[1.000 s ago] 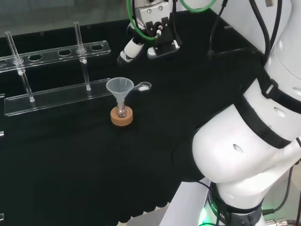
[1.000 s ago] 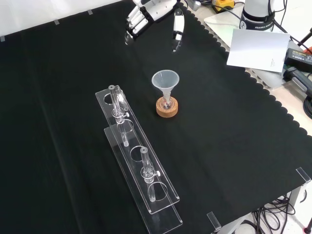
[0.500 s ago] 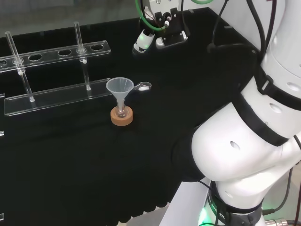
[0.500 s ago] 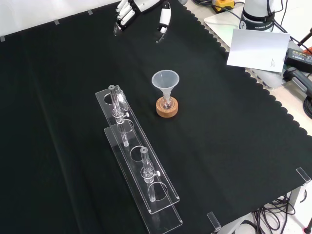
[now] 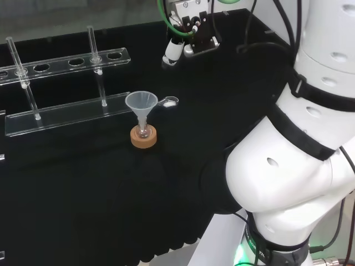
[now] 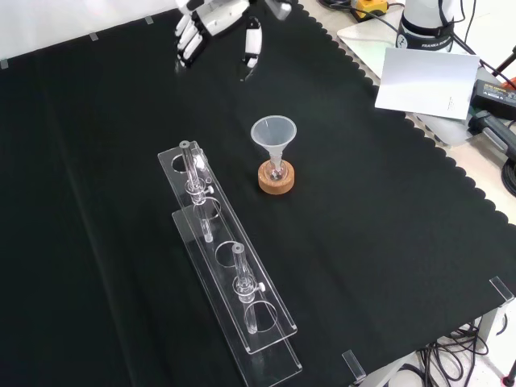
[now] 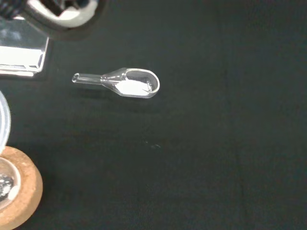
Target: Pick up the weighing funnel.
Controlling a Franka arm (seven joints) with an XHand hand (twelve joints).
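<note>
Cork ring (image 5: 143, 138), nearest in the head view, carries the funnel (image 5: 141, 103). At its two o'clock the weighing funnel (image 5: 168, 102) lies untouched on the black cloth (image 5: 83, 183). Farther off, toward one o'clock, the hand (image 6: 201, 18) hangs with fingers relaxed, holding nothing.
</note>
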